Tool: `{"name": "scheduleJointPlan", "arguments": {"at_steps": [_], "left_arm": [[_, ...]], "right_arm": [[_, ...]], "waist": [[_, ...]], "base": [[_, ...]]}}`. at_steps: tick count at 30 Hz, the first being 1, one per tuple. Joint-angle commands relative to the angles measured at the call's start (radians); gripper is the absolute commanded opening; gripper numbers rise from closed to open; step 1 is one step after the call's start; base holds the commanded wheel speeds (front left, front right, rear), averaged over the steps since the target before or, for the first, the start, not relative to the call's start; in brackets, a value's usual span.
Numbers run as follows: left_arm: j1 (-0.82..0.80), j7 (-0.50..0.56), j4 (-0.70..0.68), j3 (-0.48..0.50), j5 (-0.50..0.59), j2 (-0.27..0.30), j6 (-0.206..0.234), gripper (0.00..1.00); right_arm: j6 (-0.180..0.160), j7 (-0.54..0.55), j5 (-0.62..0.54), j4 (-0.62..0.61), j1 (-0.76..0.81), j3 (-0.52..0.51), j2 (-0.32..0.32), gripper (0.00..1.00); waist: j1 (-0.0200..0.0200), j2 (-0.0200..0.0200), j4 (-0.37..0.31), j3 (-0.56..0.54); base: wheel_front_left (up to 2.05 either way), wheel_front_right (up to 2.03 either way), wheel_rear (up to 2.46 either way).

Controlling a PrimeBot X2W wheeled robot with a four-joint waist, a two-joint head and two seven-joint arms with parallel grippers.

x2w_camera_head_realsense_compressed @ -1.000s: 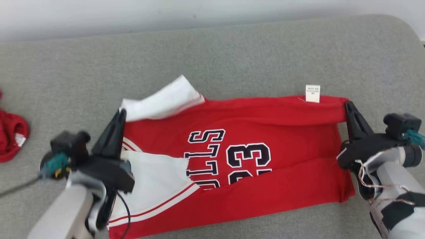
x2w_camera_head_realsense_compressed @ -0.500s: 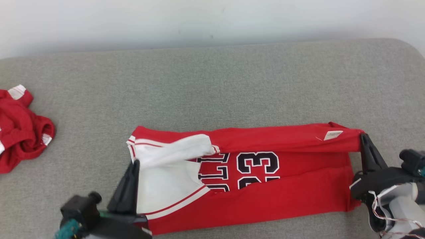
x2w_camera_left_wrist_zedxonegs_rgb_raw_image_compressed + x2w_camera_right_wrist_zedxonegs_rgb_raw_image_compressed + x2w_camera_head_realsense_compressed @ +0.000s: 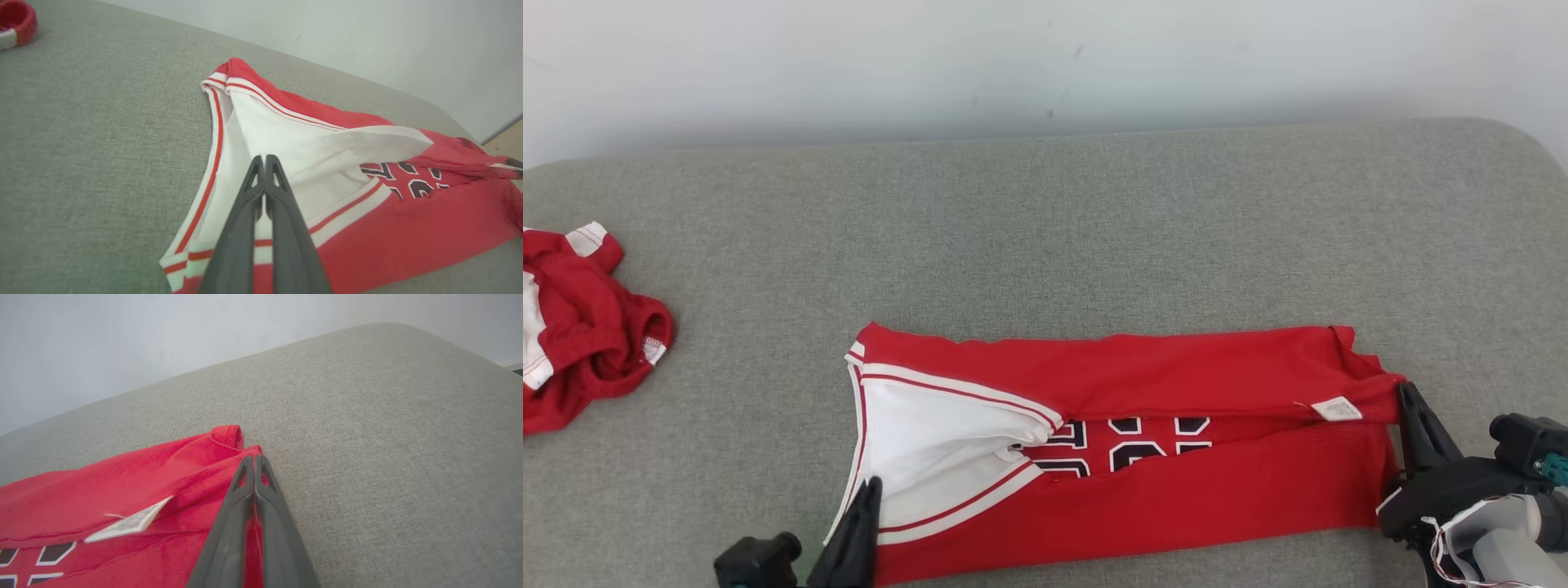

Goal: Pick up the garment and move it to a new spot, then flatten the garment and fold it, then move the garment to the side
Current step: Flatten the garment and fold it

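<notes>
The garment [image 3: 1160, 498] is a red jersey with white trim and black numbers, lying lengthwise on the grey cushion [image 3: 1045, 229]. Its far long edge is folded over toward me, so just a strip of the numbers shows. My left gripper [image 3: 872, 488] is at the lower left, shut, its tips pinching the white armhole fabric [image 3: 294, 134]. My right gripper [image 3: 1405, 392] is shut on the red corner [image 3: 229, 437] at the garment's right end, beside the white label [image 3: 130, 524]. Red cloth shows between its fingers [image 3: 229, 535].
A second crumpled red and white cloth [image 3: 580, 335] lies at the cushion's far left edge. A pale wall [image 3: 1045, 65] runs behind the cushion. The cushion's rounded right corner [image 3: 408, 339] is well beyond my right gripper.
The head camera has tilted up. Both grippers pulled the garment's far edge toward me, laying that fold over most of the lettering and numbers.
</notes>
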Motion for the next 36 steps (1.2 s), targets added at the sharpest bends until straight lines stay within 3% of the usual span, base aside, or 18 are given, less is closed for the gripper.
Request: {"name": "scheduleJointPlan", "arguments": {"at_steps": [1,3,4,5,6,7,13,18,25,30,36], "left_arm": [[-0.01,-0.003,0.018,0.0,0.022,-0.005,-0.006,0.0],[-0.015,-0.003,0.05,0.0,0.024,-0.016,-0.013,0.0],[-0.018,-0.003,0.063,0.003,0.028,-0.021,-0.017,0.0],[-0.022,-0.003,0.073,0.006,0.035,-0.025,-0.019,0.14],[-0.025,-0.003,0.075,0.015,0.04,-0.032,-0.025,0.53],[-0.026,-0.003,0.073,0.024,0.047,-0.039,-0.027,1.0],[0.024,-0.003,-0.064,0.225,0.192,-0.089,-0.044,1.0],[0.055,-0.003,-0.15,0.329,0.299,-0.131,-0.066,1.0],[0.084,-0.002,-0.16,0.42,0.394,-0.182,-0.083,1.0],[0.102,-0.002,-0.153,0.462,0.399,-0.197,-0.086,1.0],[0.115,-0.002,-0.14,0.47,0.366,-0.199,-0.091,1.0]], "right_arm": [[0.0,-0.002,-0.009,0.016,-0.004,0.002,0.0,0.0],[0.0,-0.002,-0.006,0.031,-0.014,0.009,0.001,0.0],[0.0,-0.002,-0.004,0.036,-0.018,0.01,-0.001,0.36],[0.0,-0.002,-0.005,0.038,-0.02,0.01,-0.003,1.0],[0.0,-0.002,-0.003,0.031,-0.021,0.007,-0.002,1.0],[0.0,-0.002,0.0,0.022,-0.02,0.006,-0.001,1.0],[0.0,-0.002,-0.029,-0.09,0.014,-0.062,0.0,1.0],[0.0,-0.002,-0.057,0.001,-0.018,-0.033,0.005,1.0],[0.0,0.0,-0.09,0.177,-0.073,0.009,0.019,1.0],[0.0,0.009,-0.07,0.277,-0.095,0.034,0.027,1.0],[0.001,0.054,-0.001,0.295,-0.083,0.115,0.047,1.0]], "waist": [[0.0001,0.0,0.0,0.001],[0.0001,0.0,0.003,0.0],[0.0001,0.0,0.004,0.0],[0.0001,0.0,0.005,-0.001],[0.0001,0.0,0.006,-0.003],[0.0001,0.0,0.008,-0.004],[0.0001,0.0,0.017,-0.024],[0.0001,0.0,0.024,-0.031],[0.0001,0.0,0.042,-0.036],[0.0001,0.0,0.051,-0.039],[0.0001,0.0,0.054,-0.04]], "base": [[0.0,0.0,0.0],[0.0,0.0,0.0],[0.0,0.0,0.0],[0.0,0.0,0.0],[0.0,0.0,0.0],[0.0,0.0,0.0],[0.0,0.0,0.0],[0.0,0.0,0.0],[0.0,0.0,0.0],[0.0,0.0,0.0],[0.0,0.0,0.0]]}}
